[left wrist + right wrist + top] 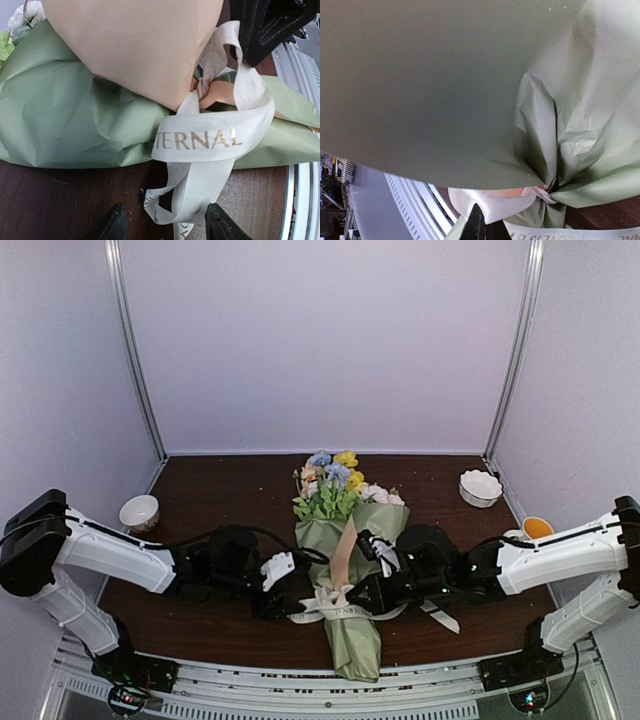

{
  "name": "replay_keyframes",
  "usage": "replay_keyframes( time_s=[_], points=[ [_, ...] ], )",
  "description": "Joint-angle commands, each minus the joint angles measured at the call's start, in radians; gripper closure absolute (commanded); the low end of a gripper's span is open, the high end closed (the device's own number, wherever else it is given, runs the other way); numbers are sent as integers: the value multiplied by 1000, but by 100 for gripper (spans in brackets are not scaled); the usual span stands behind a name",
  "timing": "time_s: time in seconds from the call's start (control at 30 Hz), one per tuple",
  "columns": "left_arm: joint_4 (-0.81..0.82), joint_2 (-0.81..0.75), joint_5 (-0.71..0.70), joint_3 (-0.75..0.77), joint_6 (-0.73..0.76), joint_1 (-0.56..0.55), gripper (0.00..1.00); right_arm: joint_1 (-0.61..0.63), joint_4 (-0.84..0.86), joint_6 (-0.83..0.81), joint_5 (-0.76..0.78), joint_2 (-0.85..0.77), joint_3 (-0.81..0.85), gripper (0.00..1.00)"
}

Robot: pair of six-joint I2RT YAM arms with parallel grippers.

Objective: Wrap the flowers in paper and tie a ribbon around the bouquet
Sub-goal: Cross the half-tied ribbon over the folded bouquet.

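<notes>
The bouquet lies along the middle of the table, its flowers pointing to the back. Its sage-green paper has a tan flap folded over it. The cream ribbon, with gold lettering, circles the narrow waist. My left gripper is open at the bouquet's left side, and a loose ribbon tail lies between its fingertips without being pinched. My right gripper is shut on a ribbon loop at the waist's right side. Green paper fills most of the right wrist view.
A white bowl stands at the left edge of the table. Another white bowl sits at the back right. A cup with orange contents is beside the right arm. The metal rail runs along the near edge.
</notes>
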Motion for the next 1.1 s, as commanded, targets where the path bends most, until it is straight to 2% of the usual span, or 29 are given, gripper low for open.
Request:
replay_keyframes(
  time_s=[0.0,0.2,0.4,0.67,0.73,0.83,0.97,1.07],
  points=[
    [32,21,41,31,13,-2,43,4,-4,30,23,-71,-39,98],
    [-7,113,63,102,19,-3,40,8,-21,35,-55,-109,-60,100],
    [30,127,6,106,13,-3,43,9,-37,56,-128,-138,-90,100],
    [18,156,8,124,18,-3,43,8,-25,86,-236,-71,-142,100],
    [15,155,15,126,19,-2,43,3,-23,88,-230,-53,-152,97],
    [13,152,11,124,22,-3,43,-11,-38,86,-216,-53,-150,76],
    [12,146,23,121,20,-3,43,-19,-191,24,-152,-138,-84,68],
    [26,131,15,108,19,-2,43,-20,-401,-66,-97,-217,-8,65]
  ],
)
